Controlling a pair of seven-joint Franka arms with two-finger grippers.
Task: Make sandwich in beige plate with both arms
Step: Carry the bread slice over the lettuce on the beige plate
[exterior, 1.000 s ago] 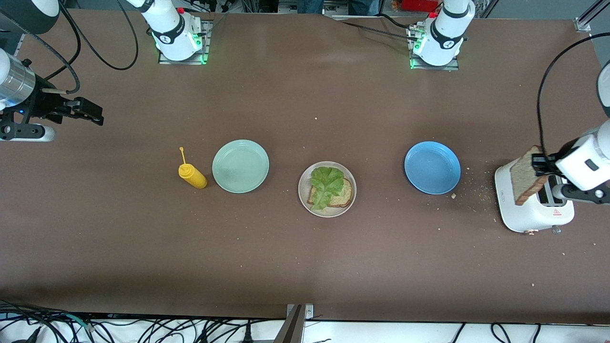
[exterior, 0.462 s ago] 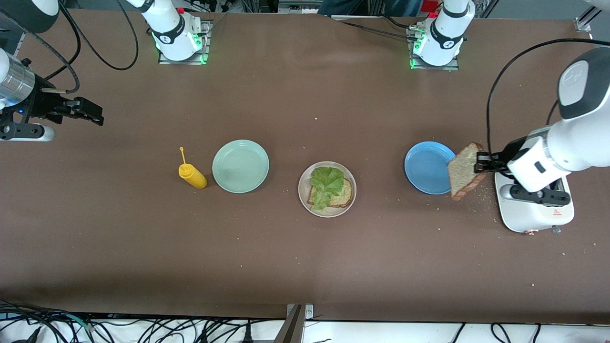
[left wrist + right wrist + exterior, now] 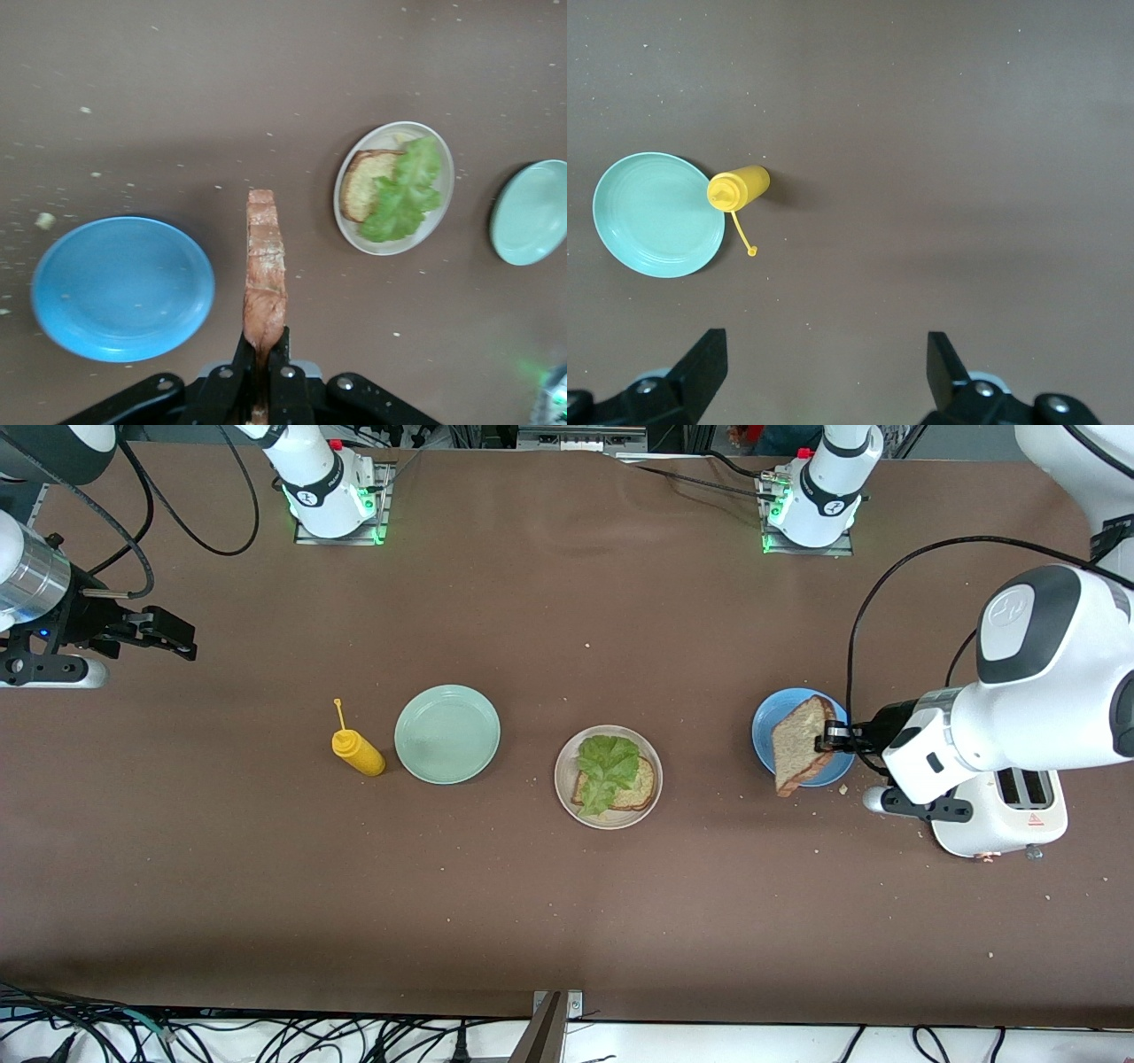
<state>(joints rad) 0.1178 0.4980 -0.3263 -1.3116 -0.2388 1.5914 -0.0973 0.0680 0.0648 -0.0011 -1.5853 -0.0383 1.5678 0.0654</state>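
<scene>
The beige plate sits mid-table and holds one slice of speckled brown bread with a ruffled lettuce leaf on top; it also shows in the left wrist view. My left gripper is shut on a second bread slice, held on edge in the air over the blue plate. In the left wrist view the slice stands edge-on between the jaws. My right gripper is open and empty, waiting over the table at the right arm's end.
A mint-green plate and a yellow squeeze bottle stand toward the right arm's end. A white toaster stands toward the left arm's end, partly under the left arm. Crumbs lie scattered between it and the blue plate.
My left gripper has carried the bread slice from above the toaster toward the table's middle; it is now over the blue plate. The right arm has not moved.
</scene>
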